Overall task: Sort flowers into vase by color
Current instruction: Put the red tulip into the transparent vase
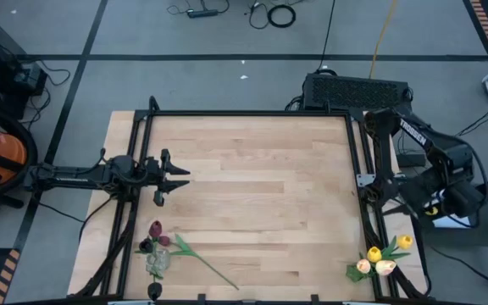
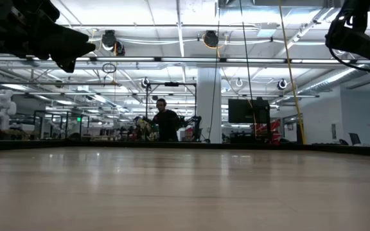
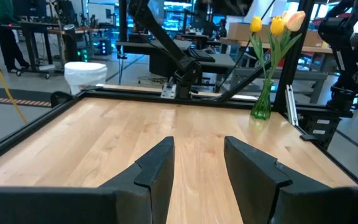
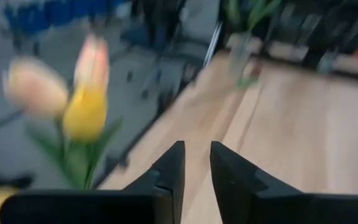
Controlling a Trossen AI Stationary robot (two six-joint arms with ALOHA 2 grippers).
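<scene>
A clear vase with dark red tulips stands at the table's near left corner. One long green stem runs out from beside it over the table. A second vase with yellow and pale peach tulips stands at the near right corner, and its tulips show close and blurred in the right wrist view. My left gripper is open and empty above the table's left side. My right gripper is open a little and empty, beyond the table's right edge near the yellow tulips.
A black frame runs round the wooden table. Bare wood lies across the table's middle. A person stands far off in the room behind the table.
</scene>
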